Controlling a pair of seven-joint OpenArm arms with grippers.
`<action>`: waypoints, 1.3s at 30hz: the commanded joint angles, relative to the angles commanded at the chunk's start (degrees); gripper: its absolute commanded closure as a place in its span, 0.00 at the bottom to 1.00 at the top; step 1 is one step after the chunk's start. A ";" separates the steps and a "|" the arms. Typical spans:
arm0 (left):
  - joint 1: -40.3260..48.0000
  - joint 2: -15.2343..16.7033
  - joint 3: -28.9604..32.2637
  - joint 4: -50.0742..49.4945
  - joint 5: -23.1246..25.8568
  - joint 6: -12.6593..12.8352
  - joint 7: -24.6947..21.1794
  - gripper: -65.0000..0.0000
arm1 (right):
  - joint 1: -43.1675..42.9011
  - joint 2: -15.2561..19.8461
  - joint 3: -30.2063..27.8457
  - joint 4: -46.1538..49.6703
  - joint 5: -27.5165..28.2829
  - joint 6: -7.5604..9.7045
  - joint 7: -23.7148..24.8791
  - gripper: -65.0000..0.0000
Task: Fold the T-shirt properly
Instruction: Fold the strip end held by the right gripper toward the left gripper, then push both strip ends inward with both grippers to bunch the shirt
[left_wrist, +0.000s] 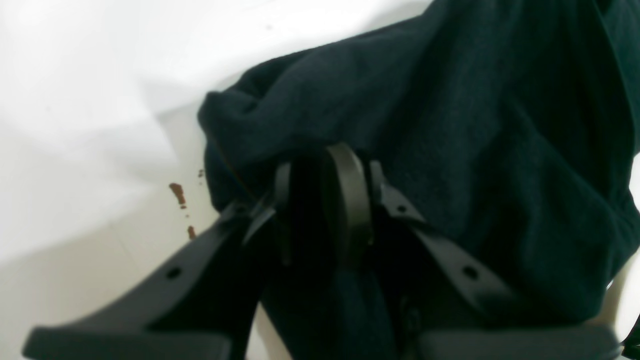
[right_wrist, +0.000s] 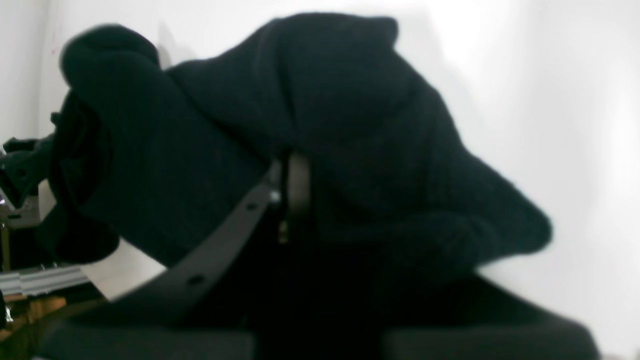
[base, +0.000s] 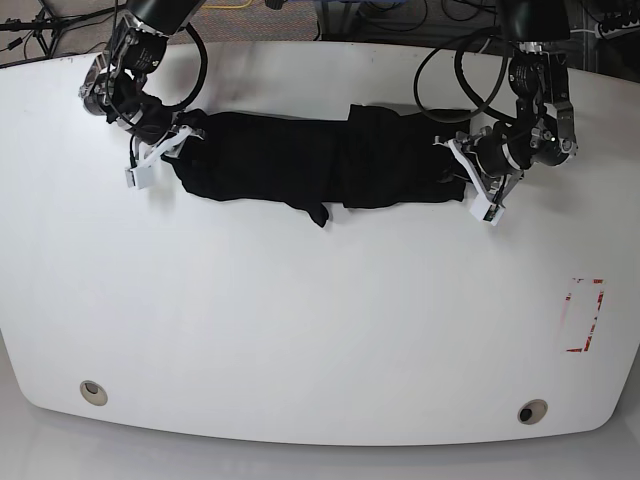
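Observation:
The black T-shirt (base: 310, 155) lies stretched into a long bunched band across the far half of the white table (base: 300, 320). My left gripper (base: 455, 170) is shut on its right end; in the left wrist view its fingers (left_wrist: 350, 195) pinch dark cloth (left_wrist: 450, 125) close together. At the band's left end, my right gripper (base: 178, 140) is shut on the fabric. The right wrist view shows folds of the T-shirt (right_wrist: 325, 125) draped over and hiding most of the closed fingers (right_wrist: 295, 190). A small flap of cloth (base: 318, 212) hangs toward the front at the middle.
A red rectangular outline (base: 585, 315) is marked on the table at the right. Two round holes (base: 93, 391) (base: 532, 411) sit near the front edge. Cables (base: 460, 70) loop above the back edge. Small brown specks (left_wrist: 177, 192) lie on the surface by the left gripper.

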 joint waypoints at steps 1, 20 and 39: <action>-0.09 0.00 0.09 -0.09 0.00 0.09 0.00 0.84 | 0.00 0.09 0.00 1.32 0.00 0.00 0.00 0.96; -10.29 5.80 3.52 -11.16 0.09 0.18 -0.18 0.84 | -1.05 8.35 -16.44 28.66 0.00 0.00 -0.09 0.96; -11.25 10.90 3.52 -12.13 0.00 6.86 -1.32 0.84 | 5.45 6.59 -48.44 28.75 0.00 -8.75 9.76 0.96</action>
